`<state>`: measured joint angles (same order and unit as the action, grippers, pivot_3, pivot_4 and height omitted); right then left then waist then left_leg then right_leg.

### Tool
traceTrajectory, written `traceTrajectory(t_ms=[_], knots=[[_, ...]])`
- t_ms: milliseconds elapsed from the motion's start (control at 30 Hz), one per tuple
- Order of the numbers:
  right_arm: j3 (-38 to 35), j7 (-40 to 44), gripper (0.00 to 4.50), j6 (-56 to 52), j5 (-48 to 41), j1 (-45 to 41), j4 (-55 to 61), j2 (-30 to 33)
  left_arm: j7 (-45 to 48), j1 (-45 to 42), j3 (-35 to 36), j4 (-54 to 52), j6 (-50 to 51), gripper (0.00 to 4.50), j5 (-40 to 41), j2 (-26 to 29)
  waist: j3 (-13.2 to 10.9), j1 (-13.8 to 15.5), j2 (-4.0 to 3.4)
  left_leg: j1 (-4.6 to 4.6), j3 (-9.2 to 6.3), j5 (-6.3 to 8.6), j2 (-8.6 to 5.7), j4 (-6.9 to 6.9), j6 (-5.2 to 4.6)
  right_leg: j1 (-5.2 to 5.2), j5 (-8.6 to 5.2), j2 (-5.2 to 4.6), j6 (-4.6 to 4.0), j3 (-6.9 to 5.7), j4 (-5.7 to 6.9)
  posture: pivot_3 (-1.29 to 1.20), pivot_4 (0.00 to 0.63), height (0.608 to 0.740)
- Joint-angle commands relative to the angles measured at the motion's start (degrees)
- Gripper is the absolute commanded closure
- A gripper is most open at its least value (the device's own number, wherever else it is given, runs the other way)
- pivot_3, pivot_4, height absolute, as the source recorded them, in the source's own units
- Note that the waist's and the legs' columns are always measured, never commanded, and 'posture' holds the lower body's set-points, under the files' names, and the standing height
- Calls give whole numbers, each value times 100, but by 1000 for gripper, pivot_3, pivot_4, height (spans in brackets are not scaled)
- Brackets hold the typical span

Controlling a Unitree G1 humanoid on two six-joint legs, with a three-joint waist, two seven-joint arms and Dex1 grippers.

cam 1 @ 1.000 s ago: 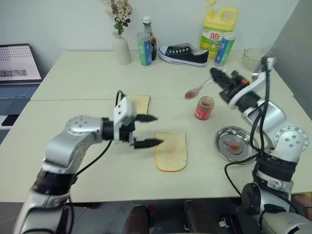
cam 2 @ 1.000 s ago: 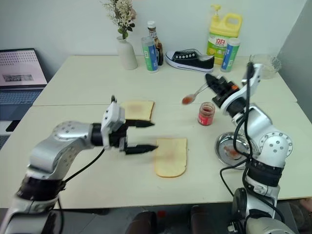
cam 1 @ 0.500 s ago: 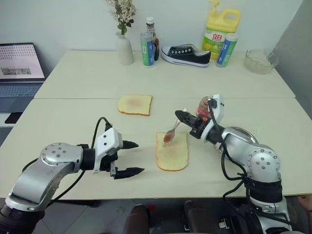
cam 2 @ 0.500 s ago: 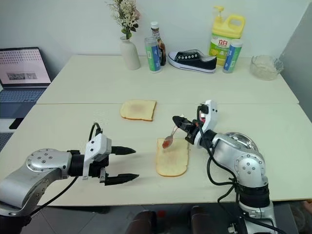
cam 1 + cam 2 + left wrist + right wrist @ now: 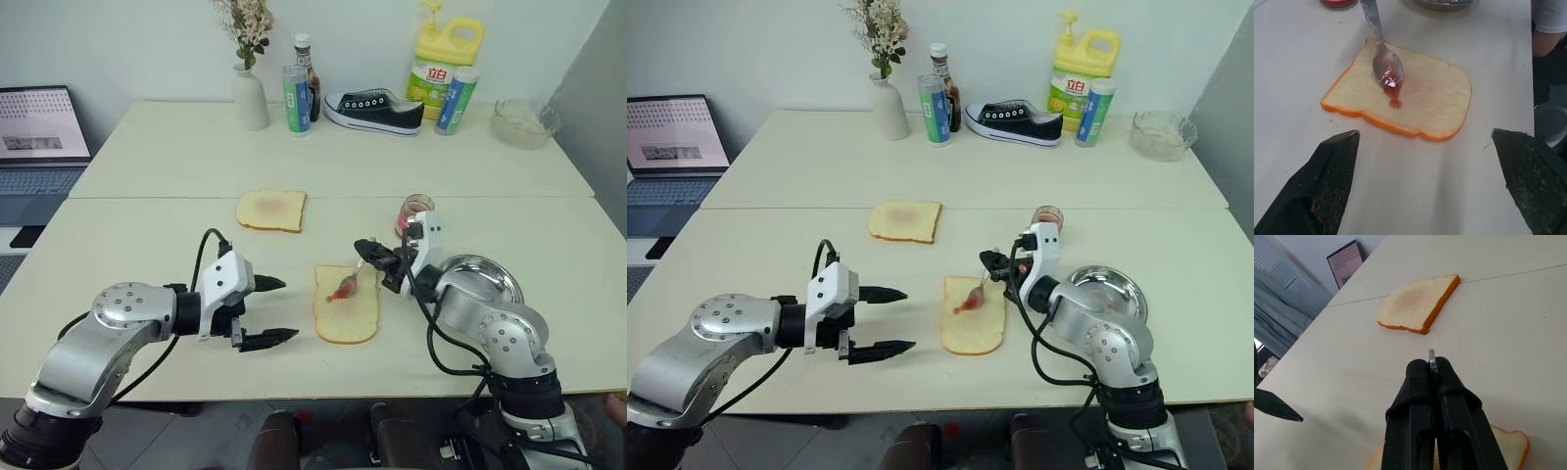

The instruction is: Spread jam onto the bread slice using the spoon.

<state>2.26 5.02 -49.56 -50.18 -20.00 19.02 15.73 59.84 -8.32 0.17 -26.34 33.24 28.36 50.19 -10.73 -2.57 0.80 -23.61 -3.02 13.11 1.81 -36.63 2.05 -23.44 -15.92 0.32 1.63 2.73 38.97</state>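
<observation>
The bread slice [image 5: 348, 311] lies pale and square near the table's front middle. The spoon [image 5: 346, 285] rests its bowl on the slice's face, with a dab of red jam [image 5: 1395, 103] under its tip. My right gripper [image 5: 365, 249] is shut on the spoon's thin handle [image 5: 1432, 361], just right of the slice. The jam jar [image 5: 415, 208] stands behind that arm. My left gripper [image 5: 287, 309] hovers open to the left of the slice, holding nothing, and its fingers [image 5: 1332, 171] frame the bread in the left wrist view.
A second slice with a browner centre [image 5: 270, 209] lies farther back on the left. A steel plate [image 5: 482, 278] sits behind my right arm. A vase [image 5: 249, 98], bottles [image 5: 295, 98], a shoe [image 5: 373, 108], detergent [image 5: 440, 61] and a glass bowl [image 5: 524, 121] line the far edge; a laptop [image 5: 39, 127] is at the left.
My right gripper came down and left from above the jar, bringing the spoon's bowl onto the bread slice. My left gripper drew back a little from the slice, staying open.
</observation>
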Motion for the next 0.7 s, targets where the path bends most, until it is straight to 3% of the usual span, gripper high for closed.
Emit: traceTrajectory(t_ms=[33, 467, 700], knots=[[-264, 64, 4493, 3, 155, 106, 223, 172, 62, -175, -52, 11, -134, 0, -14, -40, 0, 19, 0, 0, 0, 0, 0, -1, 0, 0, 0, 0, 0, 1, 0, 0, 150, 740], [-961, -180, 4493, -499, -307, 19, 644, 343, 193, -458, -260, 296, -303, 0, -113, -126, 0, 75, 0, -2, 1, 0, -2, -6, 0, 2, 0, -1, 0, 1, 1, 0, 150, 740], [-1190, -790, 4493, -797, -1283, -197, 477, -494, 217, -512, -275, 322, -316, 0, -118, -150, 0, 53, 0, 0, -2, 0, 3, -4, 0, 2, 1, 5, 0, 1, 5, 0, 150, 740]])
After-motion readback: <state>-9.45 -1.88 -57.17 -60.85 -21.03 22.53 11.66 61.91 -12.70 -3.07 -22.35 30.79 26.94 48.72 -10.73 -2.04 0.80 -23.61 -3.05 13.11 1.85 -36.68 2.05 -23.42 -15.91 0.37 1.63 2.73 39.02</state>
